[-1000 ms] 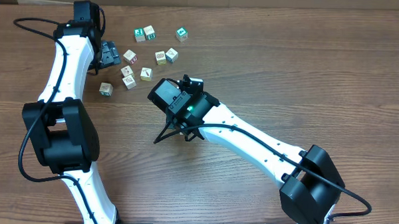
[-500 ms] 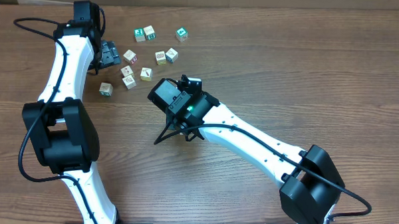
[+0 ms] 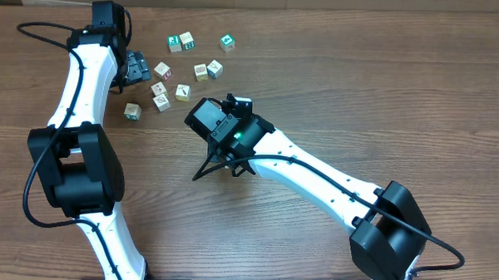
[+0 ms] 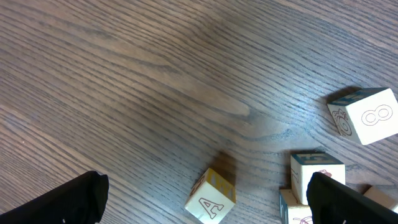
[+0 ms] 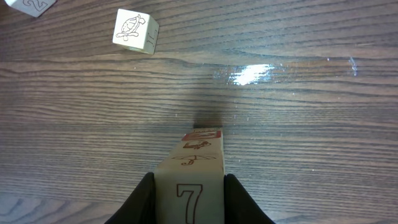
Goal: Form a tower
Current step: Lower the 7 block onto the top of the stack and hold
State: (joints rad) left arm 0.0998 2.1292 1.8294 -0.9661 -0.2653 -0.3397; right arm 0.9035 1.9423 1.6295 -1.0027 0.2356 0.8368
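The right pincer [image 5: 189, 194] is clamped on the top cube [image 5: 188, 177], marked 7, of the tower [image 5: 202, 149]. The tower stands upright on the counter [image 5: 323, 124] right below it, well apart from the loose cubes [image 3: 183, 92]. The left pincer [image 4: 204, 200] hangs spread wide over a cube marked A [image 4: 210, 198]. The tower is probably light, stiff and easily toppled. Any hold belongs squarely on opposite faces of the top cube, and letting go calls for no sideways drag.

Brown wood-grain table [image 3: 384, 86], faint glare
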